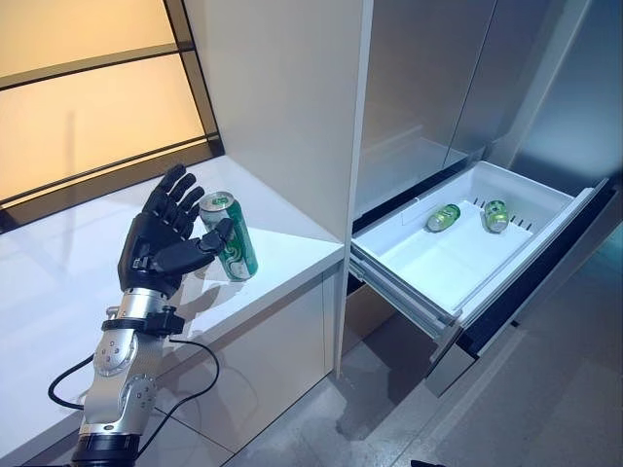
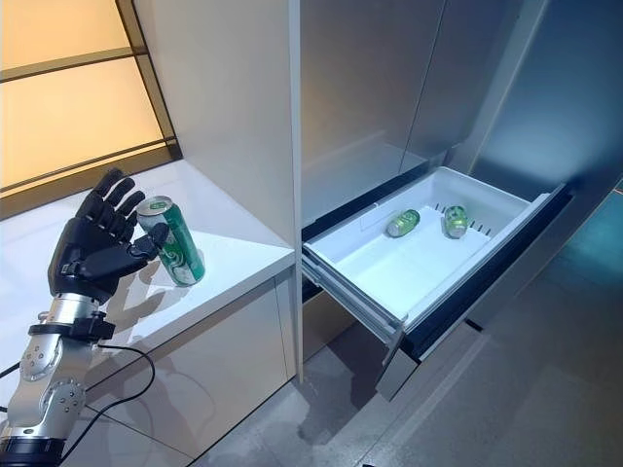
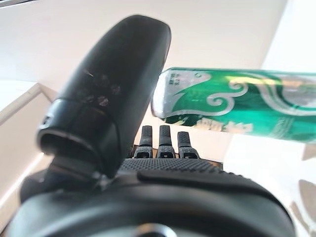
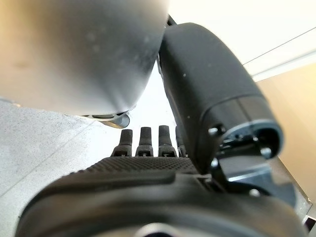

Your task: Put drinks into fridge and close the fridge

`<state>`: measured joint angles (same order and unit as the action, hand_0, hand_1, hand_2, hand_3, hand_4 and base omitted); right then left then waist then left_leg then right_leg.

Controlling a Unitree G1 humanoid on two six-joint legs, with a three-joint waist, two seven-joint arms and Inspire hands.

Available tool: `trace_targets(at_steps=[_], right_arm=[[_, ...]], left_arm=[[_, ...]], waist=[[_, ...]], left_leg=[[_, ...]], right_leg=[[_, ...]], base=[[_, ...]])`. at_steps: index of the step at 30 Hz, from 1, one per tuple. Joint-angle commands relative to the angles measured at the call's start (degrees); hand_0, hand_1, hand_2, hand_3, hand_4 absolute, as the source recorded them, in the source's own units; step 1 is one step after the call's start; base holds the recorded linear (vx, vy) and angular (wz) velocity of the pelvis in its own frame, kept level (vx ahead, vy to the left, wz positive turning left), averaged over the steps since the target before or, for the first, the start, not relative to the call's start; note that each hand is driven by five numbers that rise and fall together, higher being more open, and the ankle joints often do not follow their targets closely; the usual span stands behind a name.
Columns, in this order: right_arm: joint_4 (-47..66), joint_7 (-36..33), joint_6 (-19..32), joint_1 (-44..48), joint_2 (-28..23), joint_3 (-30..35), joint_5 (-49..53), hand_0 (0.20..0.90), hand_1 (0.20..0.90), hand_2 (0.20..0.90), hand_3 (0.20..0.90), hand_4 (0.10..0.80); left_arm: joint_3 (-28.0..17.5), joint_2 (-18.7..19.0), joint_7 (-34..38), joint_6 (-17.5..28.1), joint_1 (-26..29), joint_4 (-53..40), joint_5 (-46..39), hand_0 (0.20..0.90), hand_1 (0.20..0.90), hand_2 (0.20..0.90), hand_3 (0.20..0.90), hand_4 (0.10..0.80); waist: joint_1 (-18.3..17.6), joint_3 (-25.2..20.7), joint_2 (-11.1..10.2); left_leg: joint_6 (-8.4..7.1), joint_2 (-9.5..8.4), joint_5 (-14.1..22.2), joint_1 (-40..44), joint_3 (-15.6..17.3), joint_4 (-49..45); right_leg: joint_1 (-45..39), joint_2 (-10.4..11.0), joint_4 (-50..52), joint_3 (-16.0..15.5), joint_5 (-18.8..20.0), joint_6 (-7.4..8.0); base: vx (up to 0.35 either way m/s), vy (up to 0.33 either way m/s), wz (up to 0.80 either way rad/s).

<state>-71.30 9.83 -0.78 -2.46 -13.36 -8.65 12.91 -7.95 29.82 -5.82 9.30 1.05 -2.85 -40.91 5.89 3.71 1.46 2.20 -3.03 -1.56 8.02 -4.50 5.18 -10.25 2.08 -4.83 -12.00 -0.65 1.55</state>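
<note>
On white counter at left: green aluminium drink can, upright, standing near counter's right edge. Left hand beside can on its left side, fingers straight and spread, thumb tip touching can wall; no grasp closed. Right of counter: white plastic fridge drawer pulled out, two green cans lying on sides at far end, apart. Right hand seen only in own wrist view, fingers extended, holding nothing.
</note>
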Motion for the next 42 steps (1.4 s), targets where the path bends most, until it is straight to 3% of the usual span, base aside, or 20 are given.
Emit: trace_targets(at_steps=[1,42], right_arm=[[-0.8,0.9,-0.6,1.7,0.5,-1.2,-1.4,0.9,0.9,0.9,0.9,0.8],[-1.5,0.6,0.3,0.4,-0.1,-0.4,0.1,0.9,0.9,0.9,0.9,0.8]], left_arm=[[-5.7,3.2,-1.7,2.5,6.6,-2.2,-0.5,0.9,0.9,0.9,0.9,0.8],[-6.9,8.8,-0.8,-2.4,10.8,3.4,3.2,0.9,0.9,0.9,0.9,0.8]], waist=[[-1.2,-0.9,0.7],[-3.9,-0.8,1.2]], left_leg=[[0.55,-1.12,5.5,1.8,4.0,-0.6],[1.4,-1.57,6.4,2.5,5.3,-1.1]], right_leg=[[2.2,-1.2,5.5,3.3,-4.2,1.3],[3.1,-1.8,5.7,7.4,-3.8,1.63]], base=[[0.022,-0.001,-0.03],[0.014,0.002,-0.06]])
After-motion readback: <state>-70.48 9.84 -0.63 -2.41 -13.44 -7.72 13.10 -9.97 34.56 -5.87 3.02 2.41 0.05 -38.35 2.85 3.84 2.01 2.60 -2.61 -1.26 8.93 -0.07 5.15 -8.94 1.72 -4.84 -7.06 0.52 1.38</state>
